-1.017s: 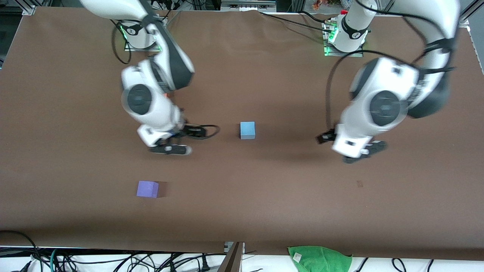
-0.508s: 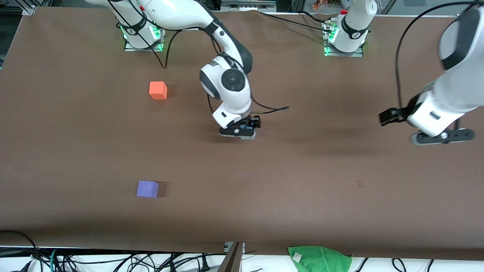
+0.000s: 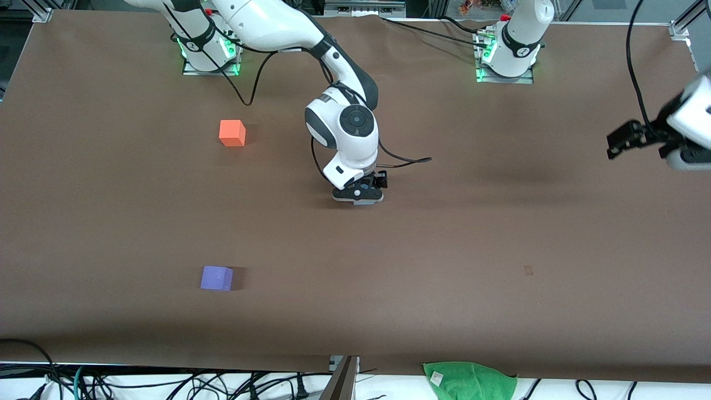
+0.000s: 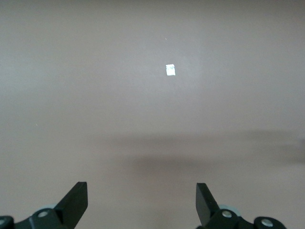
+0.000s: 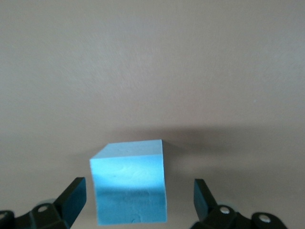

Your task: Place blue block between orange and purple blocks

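Note:
The blue block [image 5: 129, 183] sits on the table just below the spread fingers of my right gripper [image 5: 138, 192]. In the front view the right gripper [image 3: 358, 195] is low at the table's middle and hides the block. The orange block [image 3: 231, 133] lies toward the right arm's end, near the bases. Nearer the front camera at that same end lies the purple block [image 3: 216, 278]. My left gripper [image 3: 689, 160] hangs at the edge of the left arm's end, open [image 4: 141, 193] over bare table.
A green cloth [image 3: 469, 380] lies off the table's front edge among cables. A small white speck [image 4: 170, 70] marks the brown table surface [image 3: 500, 233] under the left gripper.
The right arm swung from beside the orange block over to the blue block and is now just above it. The left arm pulled away toward its end of the table.

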Controlling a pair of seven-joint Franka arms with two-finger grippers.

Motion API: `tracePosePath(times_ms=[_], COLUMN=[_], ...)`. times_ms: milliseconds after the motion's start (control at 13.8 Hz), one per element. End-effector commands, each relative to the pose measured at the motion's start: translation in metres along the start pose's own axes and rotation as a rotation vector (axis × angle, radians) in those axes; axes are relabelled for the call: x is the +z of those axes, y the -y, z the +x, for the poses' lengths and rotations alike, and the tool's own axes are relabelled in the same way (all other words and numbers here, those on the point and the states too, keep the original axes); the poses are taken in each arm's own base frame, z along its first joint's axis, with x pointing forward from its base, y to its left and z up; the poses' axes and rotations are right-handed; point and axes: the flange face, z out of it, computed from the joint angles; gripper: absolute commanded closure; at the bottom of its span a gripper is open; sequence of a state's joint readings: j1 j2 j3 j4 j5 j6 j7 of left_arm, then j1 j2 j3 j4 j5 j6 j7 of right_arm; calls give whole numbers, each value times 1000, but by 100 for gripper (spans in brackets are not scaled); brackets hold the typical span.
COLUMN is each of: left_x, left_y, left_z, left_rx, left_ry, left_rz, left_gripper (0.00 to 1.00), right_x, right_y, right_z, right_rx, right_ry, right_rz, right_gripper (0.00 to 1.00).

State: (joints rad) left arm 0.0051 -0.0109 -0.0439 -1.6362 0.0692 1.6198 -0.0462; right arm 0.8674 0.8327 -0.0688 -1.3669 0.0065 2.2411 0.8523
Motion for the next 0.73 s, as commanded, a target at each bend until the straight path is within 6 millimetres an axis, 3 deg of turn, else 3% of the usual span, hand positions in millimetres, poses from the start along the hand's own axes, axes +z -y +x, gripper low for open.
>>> tracePosePath(times_ms=[0, 291, 363, 581, 654], left_x=[1, 5, 5, 4, 4], left_y=[-13, -5, -4, -6, -9], left_z=[-14, -13, -13, -13, -14], left_rx=[27, -6, -11, -6, -3], left_ry=[1, 16, 17, 17, 19], left_rz=[-10, -92, -92, -92, -91], left_gripper=[0, 0, 0, 0, 0], right_x=[18, 29, 29, 14, 6], right_y=[12, 11, 10, 8, 2], right_z=[-10, -9, -7, 6, 20], right_rx=[-14, -9, -5, 53, 72], right_ry=[-8, -12, -15, -25, -28], right_rz=[-21, -11, -7, 24, 34], right_gripper=[0, 0, 9, 69, 85])
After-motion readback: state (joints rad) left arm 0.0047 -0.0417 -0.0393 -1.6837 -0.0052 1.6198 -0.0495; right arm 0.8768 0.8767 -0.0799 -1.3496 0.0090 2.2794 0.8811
